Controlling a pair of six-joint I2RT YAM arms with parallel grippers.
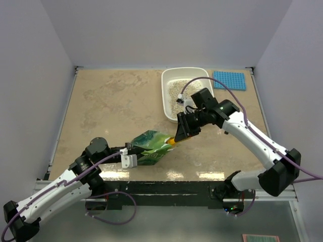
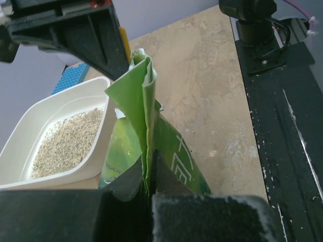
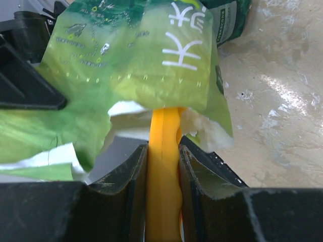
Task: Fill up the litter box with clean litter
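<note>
The left tool [image 1: 132, 150] pinches the green bag [image 1: 150, 146] while the right tool [image 1: 177, 139] clamps the yellow scoop handle [image 3: 164, 171] inside it.

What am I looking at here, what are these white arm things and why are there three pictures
These are two robot arms bolted to the near edge of a table. The wide picture comes from a fixed camera above and behind them; the other two come from small cameras on each wrist. On the table sit a white litter box with some beige litter in it, a blue studded mat beside it, and a crinkly green bag. The left end effector pinches the bag's edge. The right end effector grips the handle of an orange-yellow scoop, whose front end disappears into the bag's torn opening.
</note>
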